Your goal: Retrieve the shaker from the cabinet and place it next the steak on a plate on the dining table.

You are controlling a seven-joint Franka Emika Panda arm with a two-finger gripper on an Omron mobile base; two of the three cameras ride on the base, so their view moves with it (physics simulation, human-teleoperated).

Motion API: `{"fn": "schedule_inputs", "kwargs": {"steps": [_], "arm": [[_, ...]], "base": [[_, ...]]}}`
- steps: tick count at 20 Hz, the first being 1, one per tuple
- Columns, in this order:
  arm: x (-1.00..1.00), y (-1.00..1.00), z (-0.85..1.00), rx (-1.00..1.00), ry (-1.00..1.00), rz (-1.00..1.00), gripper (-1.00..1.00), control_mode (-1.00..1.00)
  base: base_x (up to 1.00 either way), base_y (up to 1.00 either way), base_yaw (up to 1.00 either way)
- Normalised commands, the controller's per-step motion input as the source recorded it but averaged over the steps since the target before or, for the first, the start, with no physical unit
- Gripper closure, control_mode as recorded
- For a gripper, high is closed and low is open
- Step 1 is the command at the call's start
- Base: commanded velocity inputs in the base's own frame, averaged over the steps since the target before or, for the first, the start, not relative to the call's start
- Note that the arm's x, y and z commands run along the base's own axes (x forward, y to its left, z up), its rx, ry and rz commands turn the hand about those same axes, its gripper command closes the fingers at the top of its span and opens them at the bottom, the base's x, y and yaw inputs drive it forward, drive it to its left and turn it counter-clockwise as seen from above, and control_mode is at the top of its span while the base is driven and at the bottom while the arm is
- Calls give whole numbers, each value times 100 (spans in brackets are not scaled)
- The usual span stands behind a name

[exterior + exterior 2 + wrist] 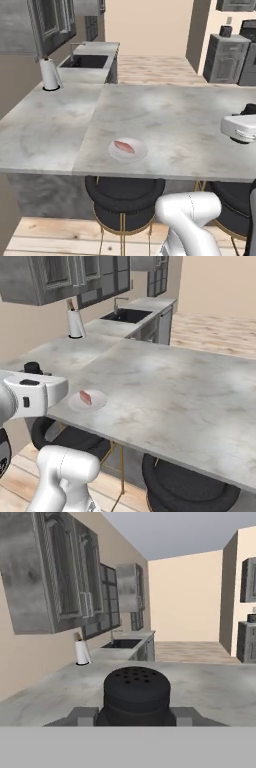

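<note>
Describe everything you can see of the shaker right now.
The shaker is small, matte black and rounded, its domed top dotted with small holes. In the hand view it stands upright between the two dark fingertips, which press its sides, so the gripper is shut on it. It hangs above the dining table; its lower body is hidden.
</note>
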Motion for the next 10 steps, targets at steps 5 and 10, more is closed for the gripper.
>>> {"fn": "schedule_inputs", "kwargs": {"steps": [5, 10], "arm": [[0, 0, 0, 0, 0, 0, 100, 100], [0, 0, 0, 0, 0, 0, 100, 100]], "base": [[69, 51, 31], [67, 59, 29]]}}
